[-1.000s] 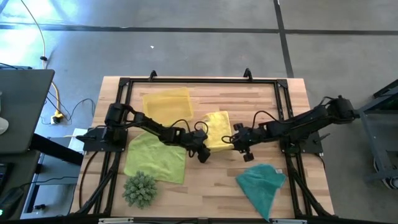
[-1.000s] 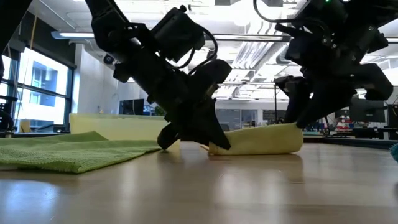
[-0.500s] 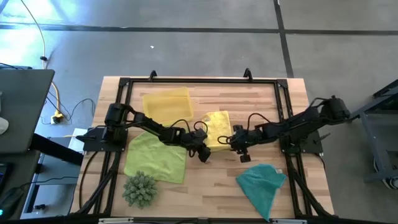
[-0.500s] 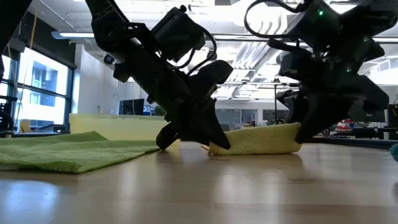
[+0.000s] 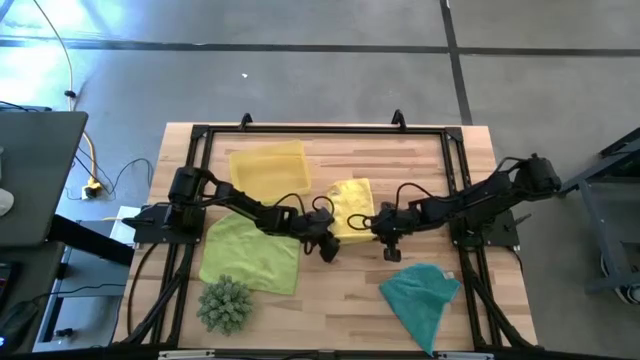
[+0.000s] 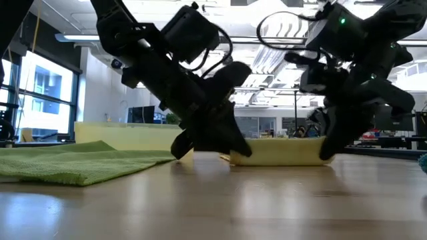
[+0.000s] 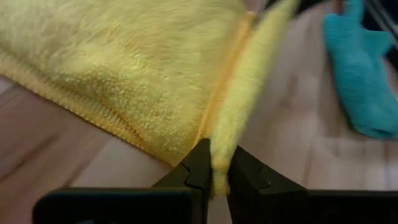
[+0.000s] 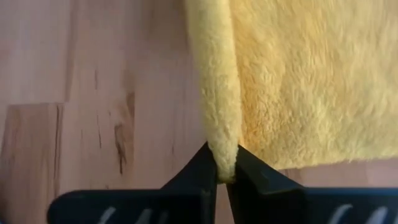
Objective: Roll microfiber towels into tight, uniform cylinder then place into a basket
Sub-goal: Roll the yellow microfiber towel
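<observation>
the yellow towel (image 5: 349, 206) lies at the table's centre with only its first fold started. the left gripper (image 5: 331, 233) and right gripper (image 5: 378, 229) each pinch its six o'clock edge. the green towel (image 5: 250, 252) at eight o'clock and the teal towel (image 5: 422, 295) at four o'clock lie unrolled. the basket (image 5: 268, 170) at eleven o'clock holds nothing.

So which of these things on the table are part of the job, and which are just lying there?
Part of the job:
yellow towel, pinched by left tool and right tool
lime green towel
teal towel
yellow basket

Just lying about:
spiky green plant ball
</observation>
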